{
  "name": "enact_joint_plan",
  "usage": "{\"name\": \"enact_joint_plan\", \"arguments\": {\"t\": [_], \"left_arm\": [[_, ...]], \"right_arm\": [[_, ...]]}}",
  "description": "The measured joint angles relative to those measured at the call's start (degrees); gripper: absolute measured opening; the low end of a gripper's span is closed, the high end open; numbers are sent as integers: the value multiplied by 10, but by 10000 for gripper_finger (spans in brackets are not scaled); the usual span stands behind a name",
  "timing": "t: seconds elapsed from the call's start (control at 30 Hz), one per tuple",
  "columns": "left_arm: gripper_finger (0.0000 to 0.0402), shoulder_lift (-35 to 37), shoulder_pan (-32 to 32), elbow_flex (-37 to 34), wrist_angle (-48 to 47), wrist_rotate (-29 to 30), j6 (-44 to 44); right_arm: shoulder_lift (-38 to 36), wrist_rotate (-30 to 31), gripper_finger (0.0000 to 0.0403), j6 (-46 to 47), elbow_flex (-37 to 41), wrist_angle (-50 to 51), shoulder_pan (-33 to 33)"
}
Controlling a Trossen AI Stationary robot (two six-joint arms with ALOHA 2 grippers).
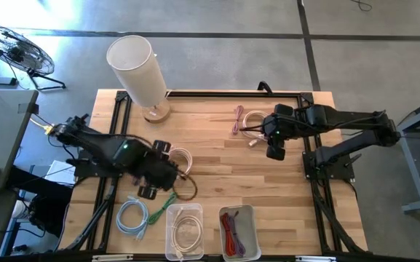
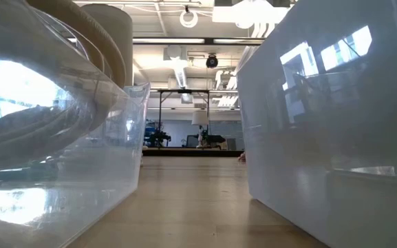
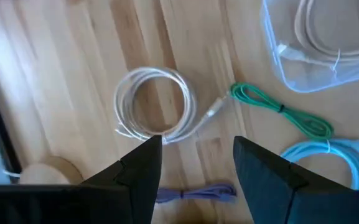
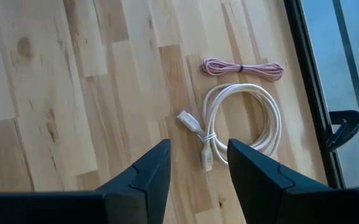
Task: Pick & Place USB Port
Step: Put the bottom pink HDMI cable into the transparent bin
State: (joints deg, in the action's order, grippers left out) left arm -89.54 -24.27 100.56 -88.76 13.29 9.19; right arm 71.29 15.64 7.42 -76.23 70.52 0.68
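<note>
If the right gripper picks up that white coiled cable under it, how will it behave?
The white coiled cable is probably light and floppy: thin loops, bound at one spot. Its loose plug end would likely dangle. The open right gripper might pinch only one strand.

Low view: one clear bin and one cloudy grey bin fill the foreground, hiding both arms. Left wrist view: light blue cable [image 3: 347, 158] and bin cut off by the frame edge.

Cables [image 3: 156, 104] white, green [image 3: 282, 109], pale blue [image 3: 328, 158] — table [image 4: 73, 93] blond wood.

text: none legible | labels: none | cable markings: perhaps too small
</note>
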Motion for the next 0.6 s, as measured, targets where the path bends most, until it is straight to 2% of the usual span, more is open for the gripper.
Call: {"name": "enact_joint_plan", "arguments": {"t": [0.13,0.27,0.4,0.6], "left_arm": [[192,-19,55,-37,-12,-43,-4],[192,-23,103,-92,12,-113,-57],[192,-24,140,-158,89,-173,-118],[192,-24,174,-229,185,-179,-164]], "right_arm": [[0,2,149,0,0,-2,-7],[0,2,149,4,0,-9,-12],[0,2,149,30,0,-9,-18],[0,-30,149,60,0,-7,-43]]}}
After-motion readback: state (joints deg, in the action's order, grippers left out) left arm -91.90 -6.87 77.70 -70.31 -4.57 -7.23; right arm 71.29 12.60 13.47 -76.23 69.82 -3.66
